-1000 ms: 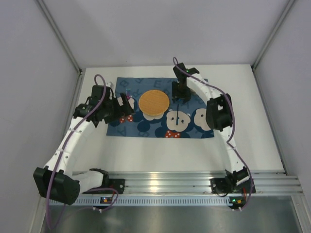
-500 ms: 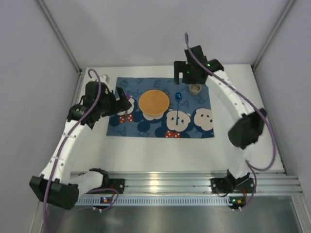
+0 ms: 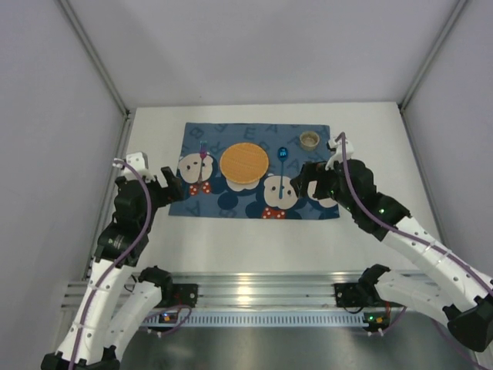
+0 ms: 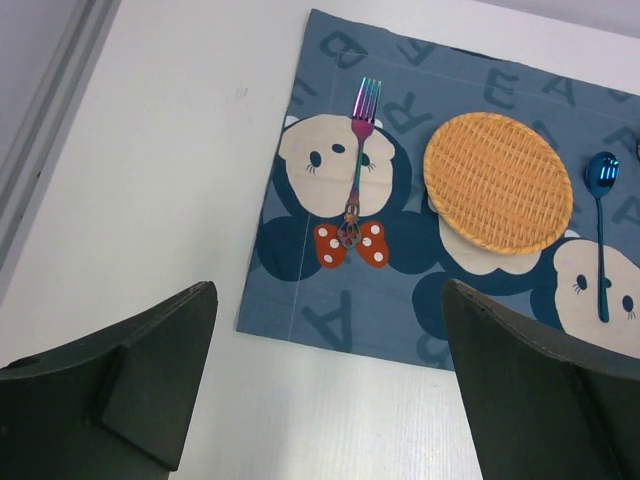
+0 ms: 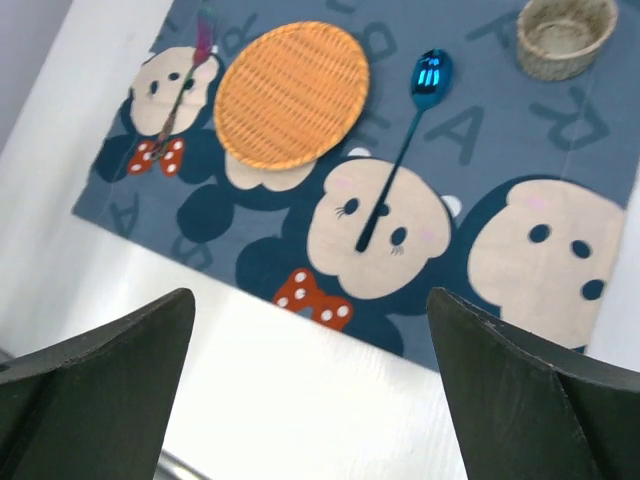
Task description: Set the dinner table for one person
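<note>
The white dinner table (image 3: pixel 254 243) carries a blue bear-patterned placemat (image 3: pixel 231 204). On the mat lie a round woven orange plate (image 3: pixel 244 163), an iridescent fork (image 3: pixel 203 158) to its left, a blue spoon (image 3: pixel 283 166) to its right and a small woven cup (image 3: pixel 310 139) at the far right corner. My left gripper (image 3: pixel 168 185) is open and empty above the mat's left edge. My right gripper (image 3: pixel 302 183) is open and empty over the mat's right part. The left wrist view shows the fork (image 4: pixel 355 165) and plate (image 4: pixel 497 181). The right wrist view shows the spoon (image 5: pixel 405 140) and cup (image 5: pixel 565 35).
Grey walls close in the table on the left, far and right sides. A metal rail (image 3: pixel 254 289) with both arm bases runs along the near edge. Bare white tabletop (image 4: pixel 150 200) lies left of the mat and in front of it (image 5: pixel 300 400).
The right arm has drawn back toward the near edge. The right gripper left the far side by the cup; the left gripper moved off the fork. The mat's things have not moved.
</note>
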{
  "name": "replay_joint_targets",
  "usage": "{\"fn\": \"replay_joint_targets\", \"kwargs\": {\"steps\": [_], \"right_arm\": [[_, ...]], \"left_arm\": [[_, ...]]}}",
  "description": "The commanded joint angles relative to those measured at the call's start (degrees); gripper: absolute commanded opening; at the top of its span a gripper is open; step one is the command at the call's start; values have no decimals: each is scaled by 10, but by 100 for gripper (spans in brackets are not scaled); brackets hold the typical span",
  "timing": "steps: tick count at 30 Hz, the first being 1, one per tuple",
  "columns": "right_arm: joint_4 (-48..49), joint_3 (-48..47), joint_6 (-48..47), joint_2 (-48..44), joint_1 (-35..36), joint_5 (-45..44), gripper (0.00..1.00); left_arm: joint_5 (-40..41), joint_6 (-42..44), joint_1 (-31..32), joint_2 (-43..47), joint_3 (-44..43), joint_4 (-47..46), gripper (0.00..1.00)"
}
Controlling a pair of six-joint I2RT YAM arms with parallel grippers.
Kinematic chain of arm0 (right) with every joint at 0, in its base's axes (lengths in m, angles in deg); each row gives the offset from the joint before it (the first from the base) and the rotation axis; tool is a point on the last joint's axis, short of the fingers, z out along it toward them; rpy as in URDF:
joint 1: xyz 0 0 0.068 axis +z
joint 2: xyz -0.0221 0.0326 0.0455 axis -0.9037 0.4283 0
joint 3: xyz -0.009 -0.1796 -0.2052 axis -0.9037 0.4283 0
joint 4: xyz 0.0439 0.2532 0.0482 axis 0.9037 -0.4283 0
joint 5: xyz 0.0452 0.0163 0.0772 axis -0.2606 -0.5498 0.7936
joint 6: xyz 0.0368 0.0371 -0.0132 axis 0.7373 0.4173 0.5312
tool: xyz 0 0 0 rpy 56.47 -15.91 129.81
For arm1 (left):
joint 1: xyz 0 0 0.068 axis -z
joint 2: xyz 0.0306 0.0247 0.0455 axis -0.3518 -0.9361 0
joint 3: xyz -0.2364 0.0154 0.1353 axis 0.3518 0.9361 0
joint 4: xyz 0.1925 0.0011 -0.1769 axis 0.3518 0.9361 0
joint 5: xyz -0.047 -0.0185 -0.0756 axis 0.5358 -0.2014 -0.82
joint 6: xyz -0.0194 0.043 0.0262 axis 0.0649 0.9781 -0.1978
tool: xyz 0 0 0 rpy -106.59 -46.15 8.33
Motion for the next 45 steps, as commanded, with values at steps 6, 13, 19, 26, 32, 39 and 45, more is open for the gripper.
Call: {"fn": "replay_joint_targets", "kwargs": {"steps": [6,13,19,26,32,39,45], "right_arm": [[-80,-70,96,-4,16,15,100],[-106,5,126,-79,16,50,100],[-105,41,99,-162,16,115,100],[-178,-30,62,-221,16,137,100],[-237,-68,74,-249,16,117,100],[-270,-138,135,-229,16,52,100],[-288,-152,121,-186,17,25,100]], "left_arm": [[-29,-81,1,-8,-23,-25,99],[51,-172,1,-8,-25,22,99],[95,-31,1,8,36,-81,99],[23,120,-25,-96,135,-309,99],[37,118,-74,-255,253,-603,99],[-86,81,-156,-410,311,-829,99],[-123,118,-160,-555,299,-971,99]]}}
